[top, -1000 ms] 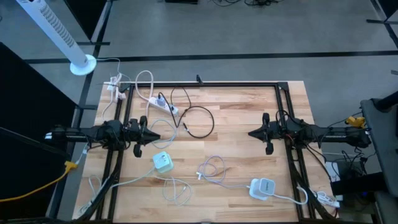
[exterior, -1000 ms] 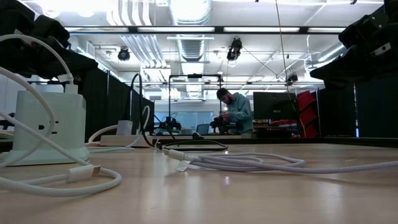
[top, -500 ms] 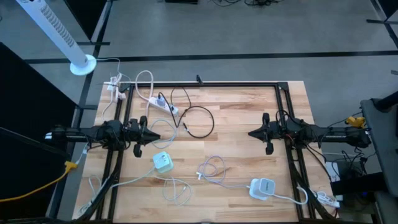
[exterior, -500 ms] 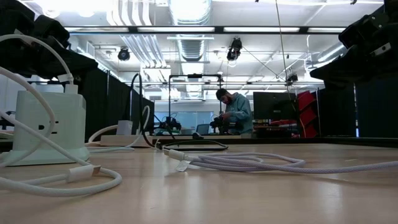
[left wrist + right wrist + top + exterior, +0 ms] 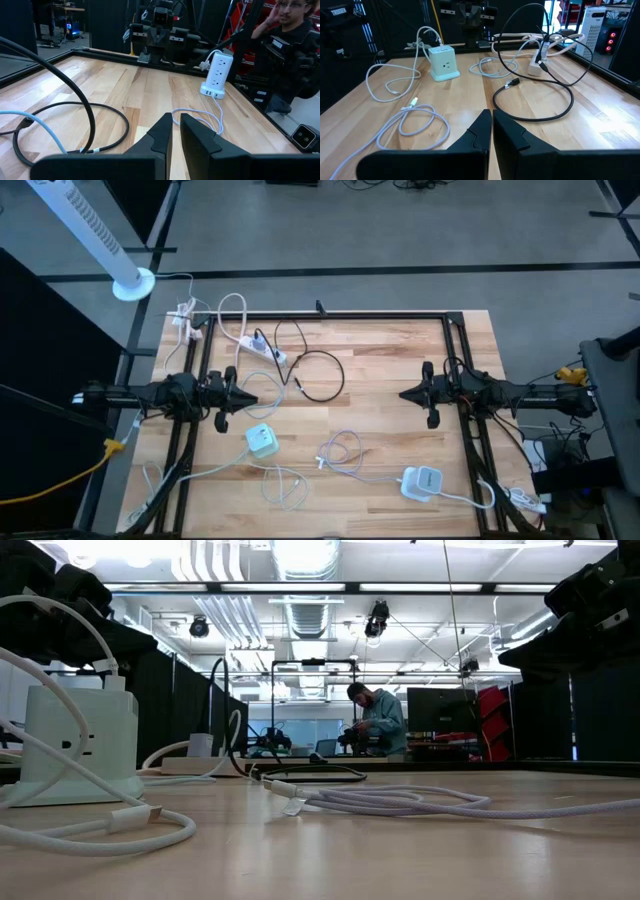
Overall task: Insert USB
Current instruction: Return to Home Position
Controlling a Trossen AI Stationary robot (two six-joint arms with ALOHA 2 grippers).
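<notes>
We see the left arm (image 5: pixel 180 393) and right arm (image 5: pixel 480 393) hovering over opposite sides of the table (image 5: pixel 390 350), jaws on both pinched closed, holding nothing.

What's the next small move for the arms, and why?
Probably hold this parked pose: the left gripper and right gripper hang shut and empty at opposite sides of the table, clear of the loose cables, and the white outlet cube has a white cable plugged in.
</notes>
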